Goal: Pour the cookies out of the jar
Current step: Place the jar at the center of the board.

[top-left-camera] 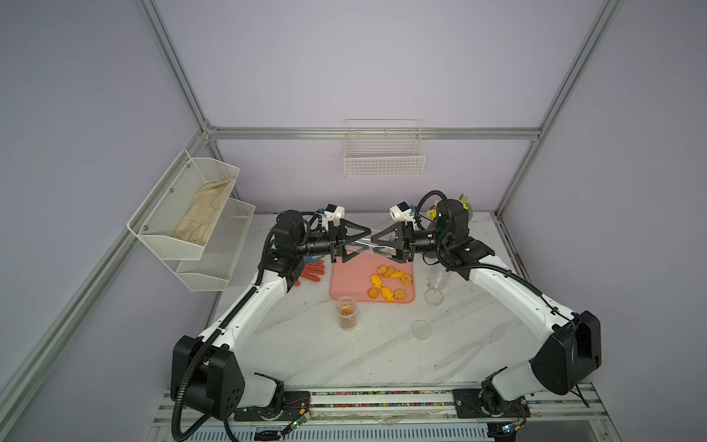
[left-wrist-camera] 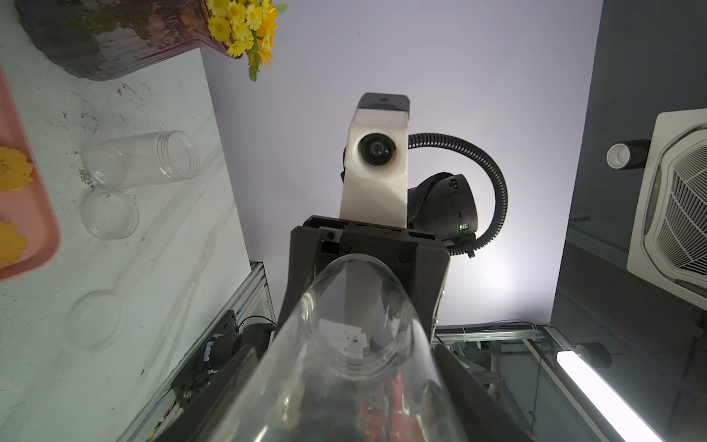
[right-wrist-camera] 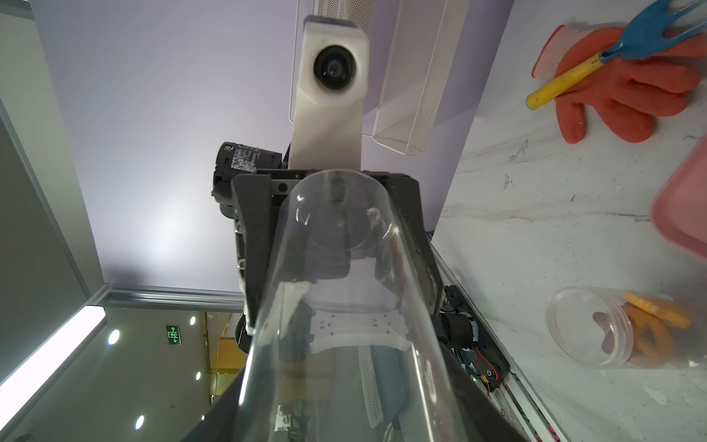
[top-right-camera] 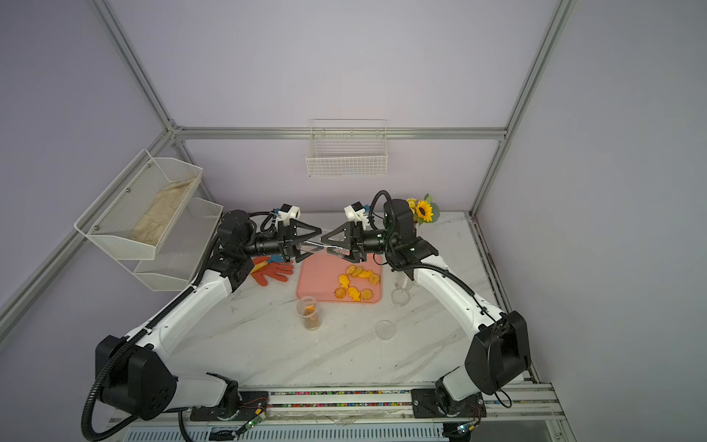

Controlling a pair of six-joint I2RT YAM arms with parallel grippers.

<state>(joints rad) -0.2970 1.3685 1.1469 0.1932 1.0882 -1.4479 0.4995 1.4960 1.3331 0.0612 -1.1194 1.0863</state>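
A clear jar [top-right-camera: 333, 250] hangs level over the back edge of the pink tray [top-left-camera: 350, 281], held from both ends. It looks empty in the wrist views. My left gripper [top-left-camera: 366, 241] is shut on one end of the jar [left-wrist-camera: 344, 344]. My right gripper [top-left-camera: 373, 245] is closing on the other end of the jar [right-wrist-camera: 344, 268]. The two grippers face each other, tips almost meeting. Several orange-yellow cookies [top-left-camera: 390, 285] lie spread on the tray's right half in both top views [top-right-camera: 357, 283]. A second clear jar [top-left-camera: 346, 312] stands at the tray's front corner with cookies [right-wrist-camera: 650, 325] inside.
An empty clear jar [top-left-camera: 438, 279] stands right of the tray, with a lid [top-left-camera: 434, 297] beside it and another lid [top-left-camera: 421, 329] nearer the front. An orange glove [top-right-camera: 273, 271] and a blue fork [right-wrist-camera: 650, 34] lie left of the tray. A flower vase [top-right-camera: 422, 210] stands back right. Mesh shelves [top-left-camera: 183, 222] hang on the left wall.
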